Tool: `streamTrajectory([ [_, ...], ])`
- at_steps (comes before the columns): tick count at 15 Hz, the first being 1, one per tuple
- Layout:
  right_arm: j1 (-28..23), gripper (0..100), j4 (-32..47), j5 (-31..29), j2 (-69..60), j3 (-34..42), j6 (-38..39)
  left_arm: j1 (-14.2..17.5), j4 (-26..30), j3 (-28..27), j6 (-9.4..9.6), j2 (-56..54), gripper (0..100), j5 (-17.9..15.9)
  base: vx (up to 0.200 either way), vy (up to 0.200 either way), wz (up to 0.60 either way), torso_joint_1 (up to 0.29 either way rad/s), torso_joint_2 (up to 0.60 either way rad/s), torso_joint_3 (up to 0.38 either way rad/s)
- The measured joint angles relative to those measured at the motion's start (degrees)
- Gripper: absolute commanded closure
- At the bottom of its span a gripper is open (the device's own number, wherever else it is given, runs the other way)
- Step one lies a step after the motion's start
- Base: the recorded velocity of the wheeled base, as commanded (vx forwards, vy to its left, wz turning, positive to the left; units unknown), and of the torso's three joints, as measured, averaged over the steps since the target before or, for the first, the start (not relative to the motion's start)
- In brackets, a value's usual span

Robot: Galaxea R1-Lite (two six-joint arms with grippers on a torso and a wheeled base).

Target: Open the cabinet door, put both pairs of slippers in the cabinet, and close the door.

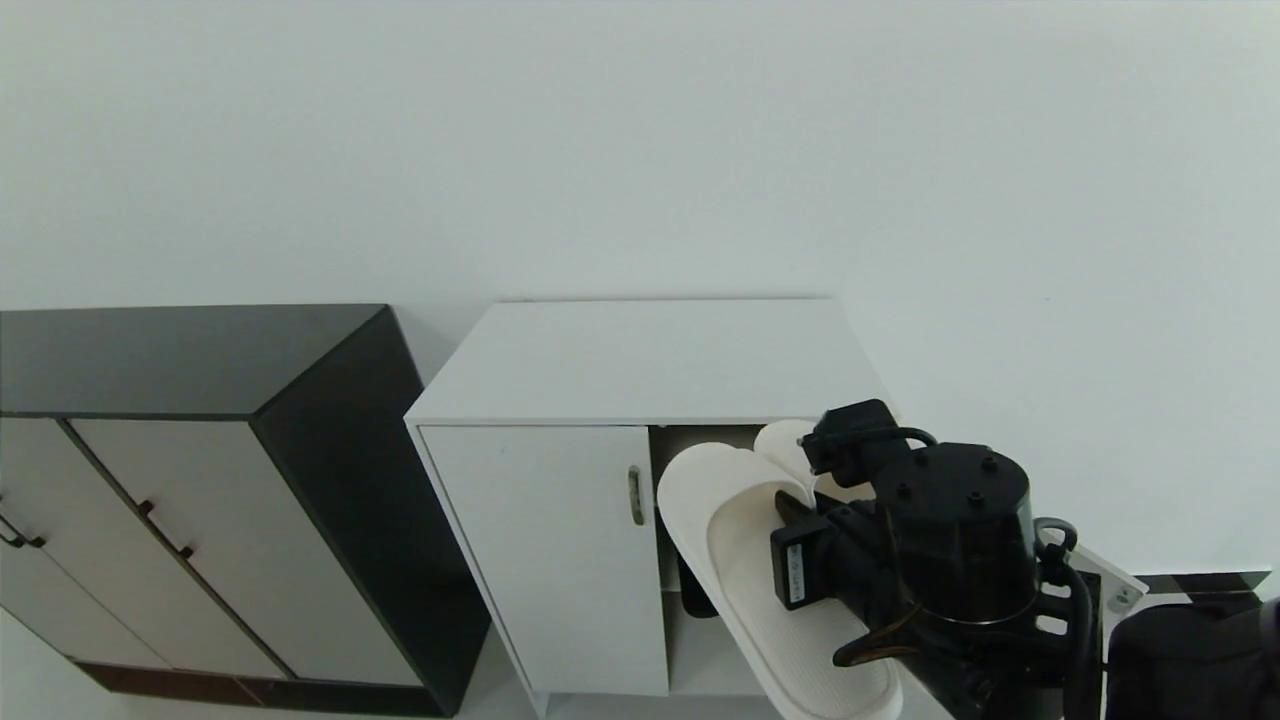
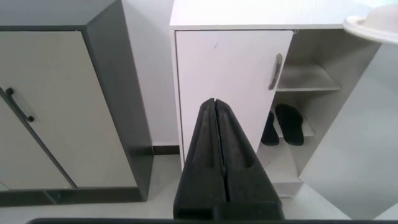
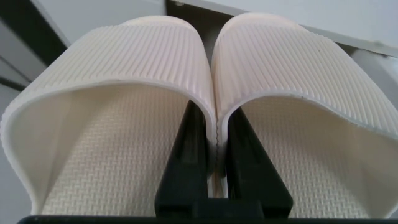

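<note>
1. White cabinet — left door shut, right side open.
2. White slippers side by side at the cabinet's open front, toes toward it, long axis running back to the robot.
3. Dark slippers inside, under the shelf — clearest from the left wrist.
4. Right pincer grasps the white slippers' inner edges; left pincer clenched, empty.

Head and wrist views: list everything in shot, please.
white cabinet: one, white, centre against the wall, right door open, left door shut.
cream slippers: one pair, cream, held before the open side.
black slippers: one pair, black, inside the cabinet, low down.
dark cabinet: one, black with grey doors, to the white one's left.
left hand: one, black, shut, empty, facing the shut door.
right hand: one, black, shut on the cream slippers' inner edges.
</note>
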Motion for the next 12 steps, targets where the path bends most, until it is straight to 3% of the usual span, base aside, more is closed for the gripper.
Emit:
streamTrajectory([
  [3, 0.06, 100, -0.23, 0.04, 0.3, 0.16, -0.02, -0.05, 0.0, 0.0, 0.0, 0.0, 100, 0.02, 0.0, 0.0, 0.0, -0.086, 0.18, 0.104],
  [12, -0.05, 100, -1.22, 0.01, 1.23, 0.55, -0.02, -0.02, 0.0, 0.0, 0.0, 0.0, 100, 0.02, 0.0, 0.0, 0.0, -0.218, 0.53, 0.305],
])
